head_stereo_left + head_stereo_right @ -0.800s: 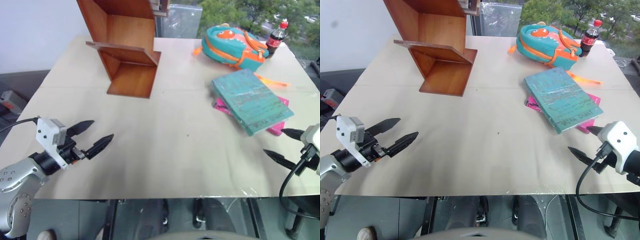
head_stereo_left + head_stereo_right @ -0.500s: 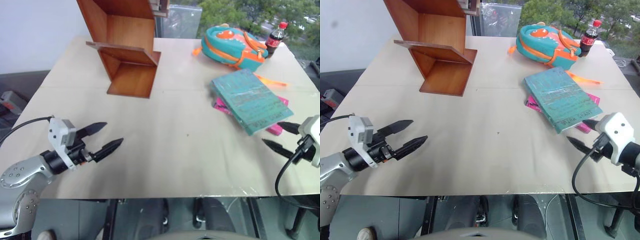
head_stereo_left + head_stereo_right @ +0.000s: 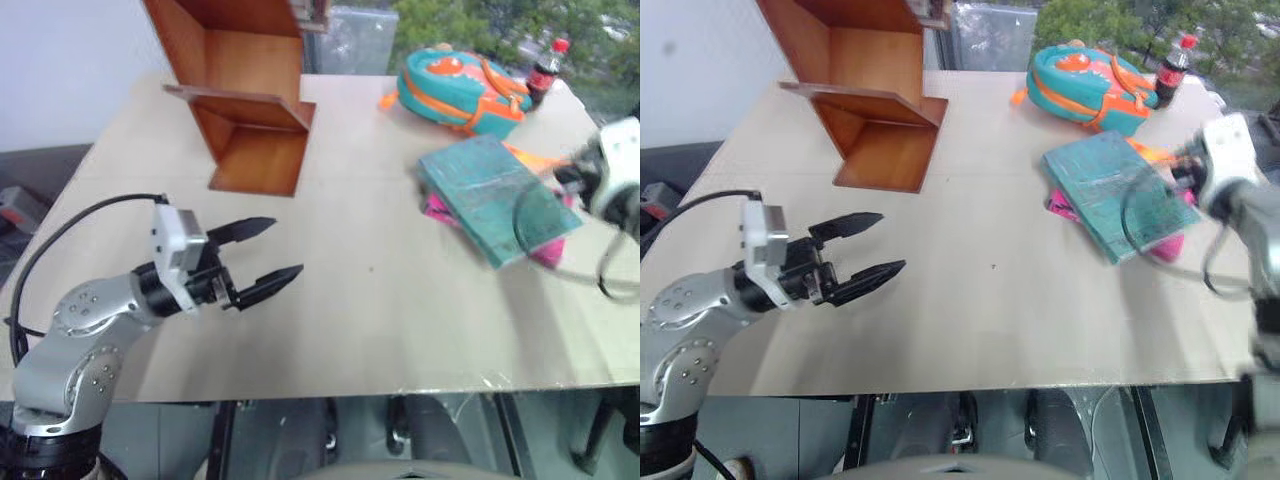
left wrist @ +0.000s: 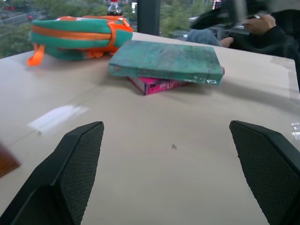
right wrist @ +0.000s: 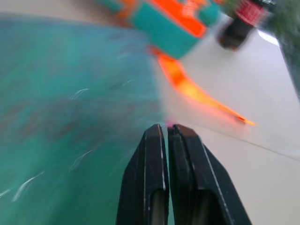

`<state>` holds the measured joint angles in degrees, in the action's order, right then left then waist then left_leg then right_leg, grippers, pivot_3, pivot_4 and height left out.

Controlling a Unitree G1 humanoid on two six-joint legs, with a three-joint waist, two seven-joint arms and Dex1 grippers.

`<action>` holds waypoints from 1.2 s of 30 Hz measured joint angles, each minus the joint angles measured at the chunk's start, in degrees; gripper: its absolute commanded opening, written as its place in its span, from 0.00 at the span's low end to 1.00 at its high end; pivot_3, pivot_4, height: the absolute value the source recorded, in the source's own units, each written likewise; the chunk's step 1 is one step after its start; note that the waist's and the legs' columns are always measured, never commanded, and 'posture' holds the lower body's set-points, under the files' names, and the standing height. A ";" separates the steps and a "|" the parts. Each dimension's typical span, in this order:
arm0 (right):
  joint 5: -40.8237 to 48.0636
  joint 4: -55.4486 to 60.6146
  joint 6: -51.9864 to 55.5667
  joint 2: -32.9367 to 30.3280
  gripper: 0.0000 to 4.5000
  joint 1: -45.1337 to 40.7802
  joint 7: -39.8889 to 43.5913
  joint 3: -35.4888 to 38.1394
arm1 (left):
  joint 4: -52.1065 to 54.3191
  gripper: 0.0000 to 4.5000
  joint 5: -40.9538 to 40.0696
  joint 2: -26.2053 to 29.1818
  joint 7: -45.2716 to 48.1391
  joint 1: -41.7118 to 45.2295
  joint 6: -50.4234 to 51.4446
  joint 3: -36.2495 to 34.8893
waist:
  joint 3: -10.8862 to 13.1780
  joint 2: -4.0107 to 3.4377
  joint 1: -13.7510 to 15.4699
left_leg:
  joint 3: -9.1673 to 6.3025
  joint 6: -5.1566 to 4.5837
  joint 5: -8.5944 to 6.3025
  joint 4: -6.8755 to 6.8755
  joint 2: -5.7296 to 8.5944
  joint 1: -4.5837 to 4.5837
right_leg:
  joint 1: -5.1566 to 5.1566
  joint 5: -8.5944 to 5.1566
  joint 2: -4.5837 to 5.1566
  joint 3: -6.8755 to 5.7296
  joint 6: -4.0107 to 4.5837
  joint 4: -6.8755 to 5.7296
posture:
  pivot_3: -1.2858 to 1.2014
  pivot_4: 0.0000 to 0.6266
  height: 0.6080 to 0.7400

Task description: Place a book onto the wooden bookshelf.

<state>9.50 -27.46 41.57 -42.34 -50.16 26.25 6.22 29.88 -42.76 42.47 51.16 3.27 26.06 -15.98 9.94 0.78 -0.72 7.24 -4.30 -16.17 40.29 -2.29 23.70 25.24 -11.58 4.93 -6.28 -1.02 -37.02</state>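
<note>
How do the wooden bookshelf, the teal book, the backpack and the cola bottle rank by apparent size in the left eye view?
1. Wooden bookshelf, largest, though cropped at the top edge.
2. Teal book.
3. Backpack, close to the book and farther from the camera, so this pair is unsure.
4. Cola bottle, clearly smallest.

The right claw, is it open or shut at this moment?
Shut. In the right wrist view the two black fingers of the right claw press together with no gap, holding nothing, above the teal book.
</note>
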 measured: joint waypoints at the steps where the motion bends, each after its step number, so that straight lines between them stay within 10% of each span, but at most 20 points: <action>1: -1.33 -7.02 -1.70 0.73 0.05 -3.60 -0.42 -1.19 | 0.31 1.00 0.03 -0.16 -0.29 0.00 -0.01 0.55 | 0.00 0.00 -0.01 | -0.06 0.00 0.00 -0.04 -0.02 0.01 | -0.02 0.00 0.00 -0.04 0.01 0.01 | 0.52 0.24 1.00; 10: -6.53 -37.41 -10.73 2.67 0.05 -16.72 8.11 -3.94 | 2.76 1.00 -0.11 -0.63 -4.09 -4.08 0.09 0.04 | 0.02 -0.04 -0.07 | 0.00 0.02 -0.01 -0.31 -0.04 0.07 | 0.03 -0.04 0.06 -0.14 -0.07 0.22 | 0.52 0.24 1.00; 26: -2.56 -23.35 -14.67 0.83 0.05 -10.17 12.43 2.09 | 3.26 1.00 0.63 -2.34 -5.42 -4.29 0.07 2.85 | 0.04 -0.23 0.40 | 0.01 0.05 0.01 -0.18 -0.05 0.06 | 0.01 -0.03 0.10 -0.13 -0.06 0.08 | 0.52 0.24 1.00; 36: 15.19 41.21 0.95 -4.53 0.99 36.73 19.28 20.46 | -4.13 1.00 6.41 -7.77 -8.51 5.42 1.12 12.19 | -0.16 -0.78 1.62 | -0.11 0.06 0.02 -0.13 -0.04 -0.04 | -0.14 -0.07 0.06 -0.20 -0.14 0.06 | 0.52 0.24 1.00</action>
<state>24.68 13.74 42.52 -46.87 -13.43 45.53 26.68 25.75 -36.35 34.70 42.65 8.70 27.18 -3.78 9.78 0.00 0.90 7.13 -4.23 -16.15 40.16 -2.33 23.66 25.10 -11.65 4.99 -6.48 -1.16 -36.96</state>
